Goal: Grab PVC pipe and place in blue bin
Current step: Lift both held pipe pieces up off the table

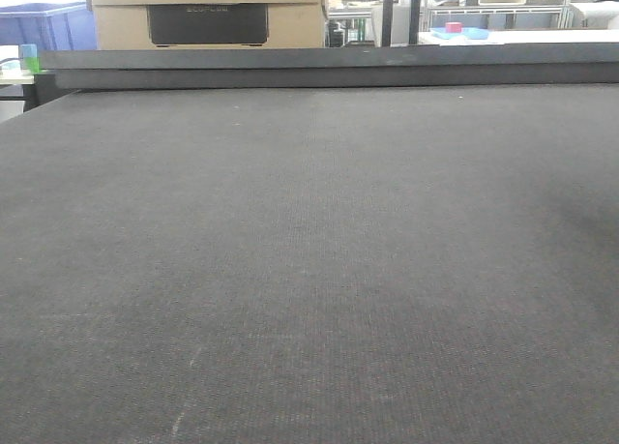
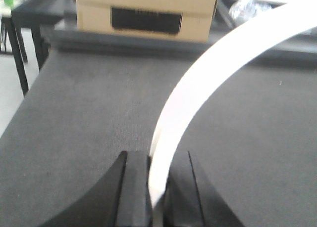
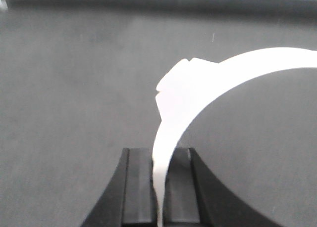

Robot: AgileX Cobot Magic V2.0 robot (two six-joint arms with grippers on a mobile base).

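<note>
The left end effector [image 2: 158, 158] is pointing forward over the dark table [image 2: 89, 138], with a curved white strip [image 2: 198, 88] built in. The right end effector [image 3: 159, 153] has a second strip [image 3: 237, 64] built in; its grip is unclear. The off-white PVC pipe [image 3: 173, 86] is peeking out at that strip's bend. The blue bin [image 1: 44, 23] is sitting beyond the table.

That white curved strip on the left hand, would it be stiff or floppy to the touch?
Probably springy: the white strip holds a smooth arc from the left hand without sagging. Likely light, being thin and flat.
</note>
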